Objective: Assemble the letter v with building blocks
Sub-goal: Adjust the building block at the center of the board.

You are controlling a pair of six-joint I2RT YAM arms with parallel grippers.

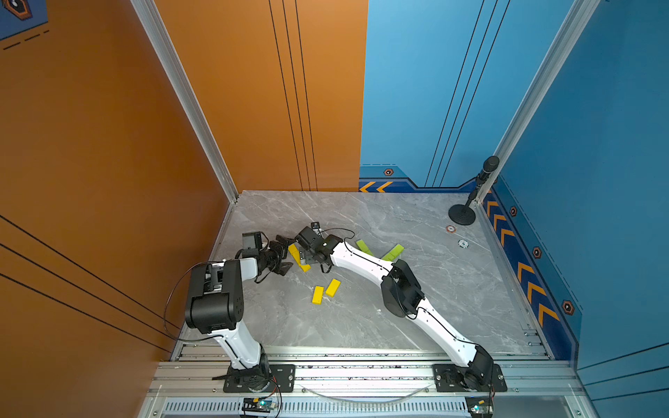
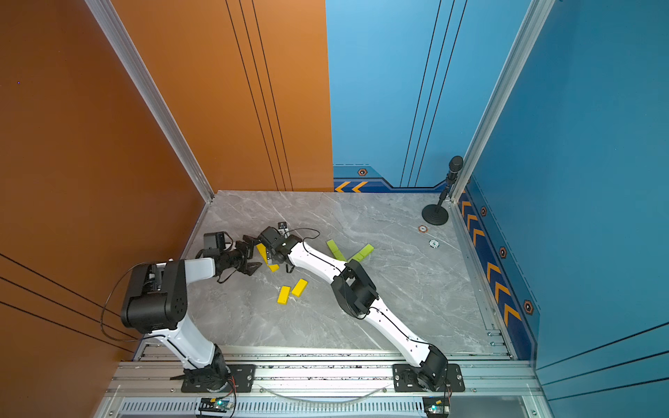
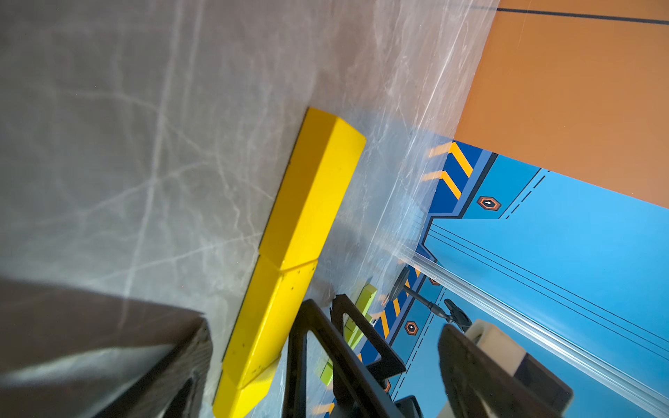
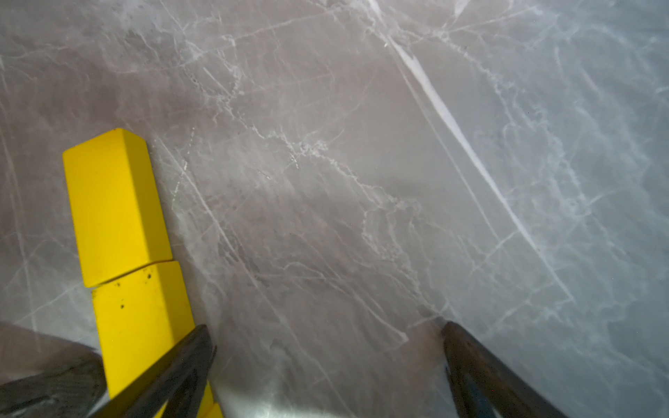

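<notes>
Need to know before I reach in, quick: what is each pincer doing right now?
Left pincer: open, gripping nothing.
Right pincer: open, gripping nothing; one finger is beside the yellow blocks.

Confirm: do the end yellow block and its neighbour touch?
Touching. The right wrist view shows the end yellow block butted against its neighbour, no gap.

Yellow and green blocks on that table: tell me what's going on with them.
A letter V is being assembled. The left claw and right claw, both open and empty, meet at a slanted row of yellow blocks. Two more yellow blocks lie loose nearby. The green blocks form a V shape, partly hidden by the right arm.
</notes>
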